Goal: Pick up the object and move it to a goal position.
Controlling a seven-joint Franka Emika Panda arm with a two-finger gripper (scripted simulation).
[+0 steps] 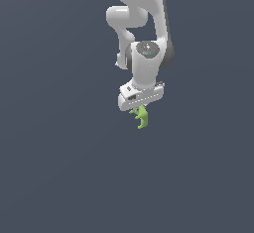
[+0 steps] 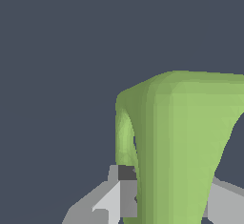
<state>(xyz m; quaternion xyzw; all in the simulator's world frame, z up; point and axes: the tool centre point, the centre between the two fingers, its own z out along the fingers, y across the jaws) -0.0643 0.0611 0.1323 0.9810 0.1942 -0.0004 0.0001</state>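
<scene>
The object (image 1: 141, 117) is a small lime-green curved piece with pointed prongs. In the exterior view it hangs just below the white hand of my arm, near the middle of the picture. My gripper (image 1: 140, 110) is shut on its upper part, and the fingers are mostly hidden behind the hand. In the wrist view the object (image 2: 186, 142) fills much of the picture, close to the camera, and sits between my grey fingers (image 2: 119, 197); the gripper (image 2: 167, 199) holds it on both sides.
A plain dark grey-blue surface (image 1: 59, 167) fills both views around the arm. No other objects, containers or edges show.
</scene>
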